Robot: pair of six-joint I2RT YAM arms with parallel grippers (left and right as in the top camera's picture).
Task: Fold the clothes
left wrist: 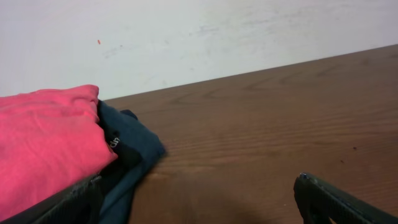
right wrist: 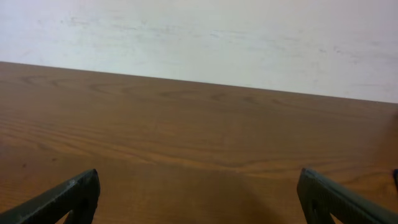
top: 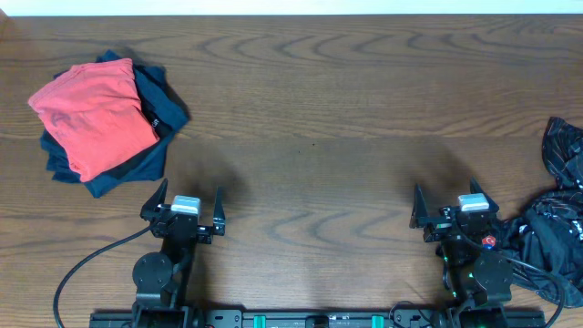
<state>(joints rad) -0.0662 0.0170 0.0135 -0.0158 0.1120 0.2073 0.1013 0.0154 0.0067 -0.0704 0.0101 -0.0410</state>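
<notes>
The black patterned jersey (top: 556, 219) lies crumpled at the table's right edge, just right of the right arm, partly cut off by the frame. My right gripper (top: 449, 199) is open and empty at the front right, its fingers over bare wood (right wrist: 199, 186). My left gripper (top: 190, 196) is open and empty at the front left, its fingers also over bare wood (left wrist: 199, 193). Neither gripper touches the jersey. Only a sliver of the jersey shows at the right edge of the right wrist view.
A folded red garment (top: 96, 114) lies on folded navy garments (top: 150, 155) at the far left, also seen in the left wrist view (left wrist: 43, 149). A pale wall (right wrist: 199, 37) lies behind the table's far edge. Cables run along the front edge.
</notes>
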